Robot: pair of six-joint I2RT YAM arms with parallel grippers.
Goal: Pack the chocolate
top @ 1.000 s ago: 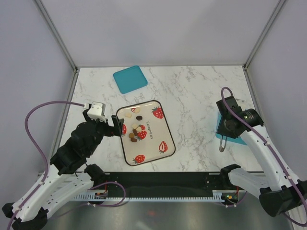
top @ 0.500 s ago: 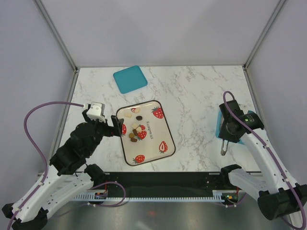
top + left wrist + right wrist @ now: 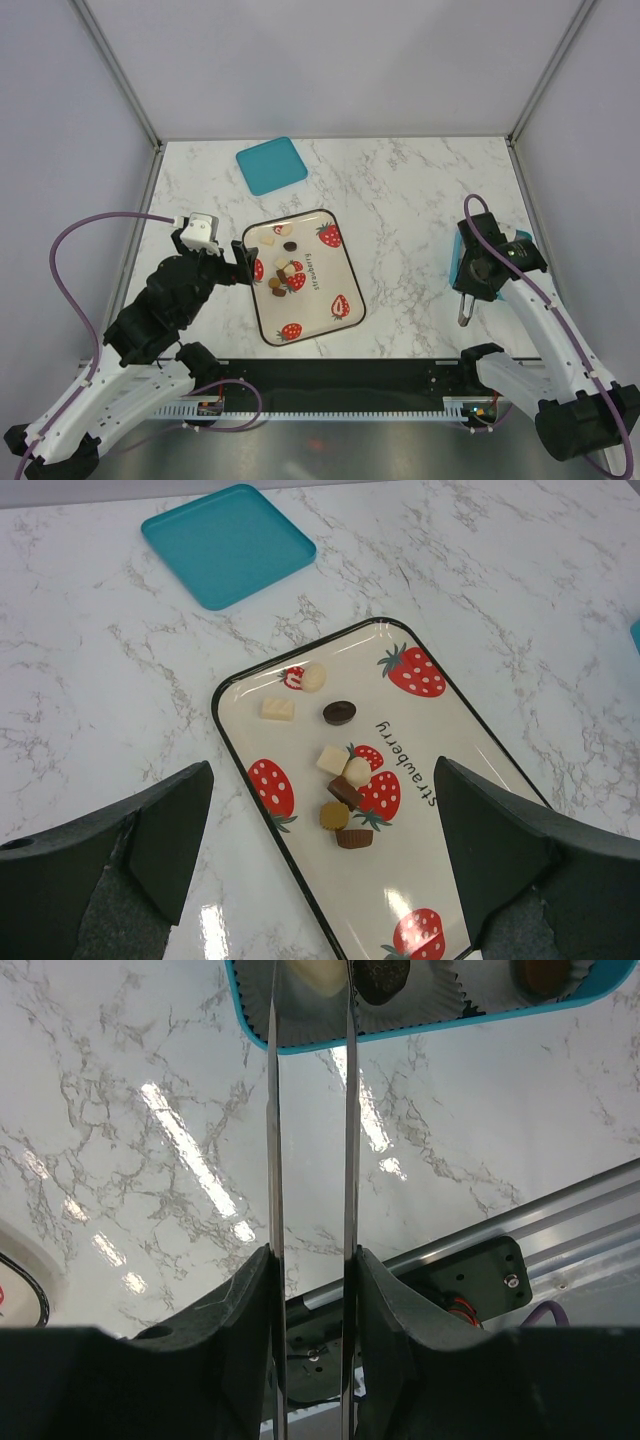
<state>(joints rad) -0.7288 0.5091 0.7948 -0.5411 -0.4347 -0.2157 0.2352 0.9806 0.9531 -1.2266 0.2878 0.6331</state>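
Observation:
The chocolate pieces (image 3: 285,278), brown, tan and cream, lie in a loose group on the strawberry-print tray (image 3: 340,275). In the left wrist view the pieces (image 3: 345,795) lie between my wide-open fingers, below them. My left gripper (image 3: 242,262) (image 3: 325,850) is open and empty at the tray's left edge. My right gripper (image 3: 470,285) (image 3: 312,1260) is shut on metal tweezers (image 3: 272,1140) over a teal box (image 3: 456,262). The box (image 3: 400,1035) holds paper cups with a cream piece (image 3: 315,972) and a dark piece (image 3: 382,975). The tweezers' tips are cut off by the frame.
A flat teal lid (image 3: 271,165) (image 3: 228,542) lies at the back, left of centre. The tray's rim (image 3: 240,770) runs diagonally. The table's near rail (image 3: 520,1210) shows under the right gripper. The enclosure walls stand on three sides.
My right gripper with the tweezers has shifted a little toward the table's near edge, above the teal box. The left arm and the chocolates have not moved.

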